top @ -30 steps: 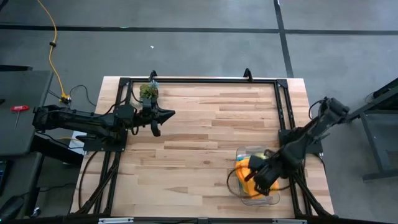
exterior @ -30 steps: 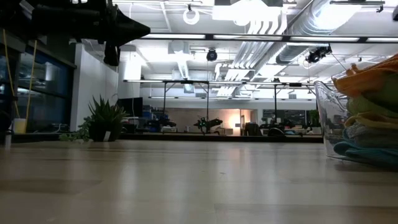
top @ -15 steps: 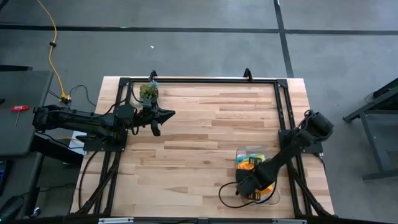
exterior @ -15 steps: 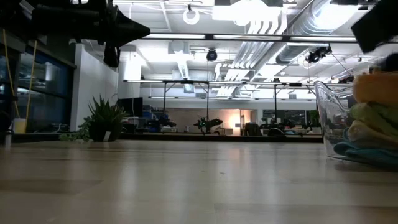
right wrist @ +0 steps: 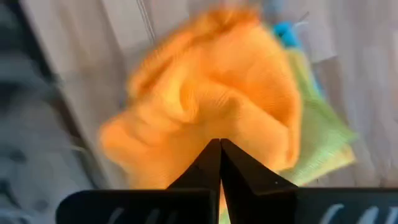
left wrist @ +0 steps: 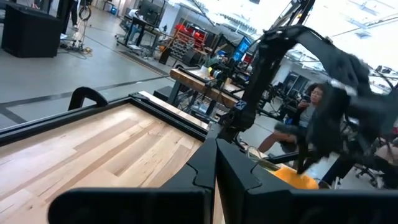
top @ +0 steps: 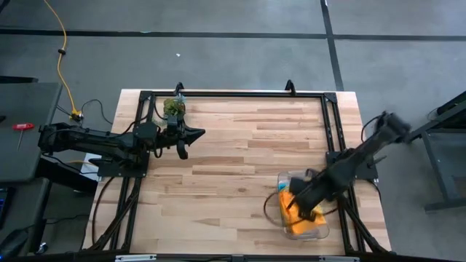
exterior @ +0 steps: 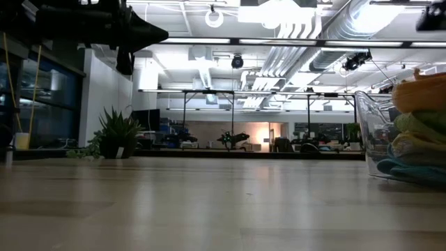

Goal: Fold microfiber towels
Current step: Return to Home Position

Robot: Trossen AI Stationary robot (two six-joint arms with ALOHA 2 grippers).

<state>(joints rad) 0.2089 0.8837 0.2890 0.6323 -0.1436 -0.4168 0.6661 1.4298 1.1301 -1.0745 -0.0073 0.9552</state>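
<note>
- Hovering over the clear bin (top: 282, 177) near the table's (top: 233, 160) front right corner: right gripper (top: 296, 207), arm reaching in at a slant from the right edge.
- Right gripper fingers pressed together, nothing caught between them. Cannot tell whether the tips touch the cloth below.
- Orange towel (right wrist: 211, 93) lies on top of the stack in the bin, directly under the right gripper. It is loosely folded, with a rumpled surface.
- Low view, stack order from the top: orange, lime green towel (exterior: 418, 129), a pale yellowish layer, teal towel (exterior: 408, 167) on the bin floor.
- Right wrist view: green and teal edges stick out past the orange on one side.
- Left gripper (top: 195, 133) is narrowed to a close and empty. It is held above the far left part of the table, just beside the small plant (top: 173, 107) and well apart from the bin.
</note>
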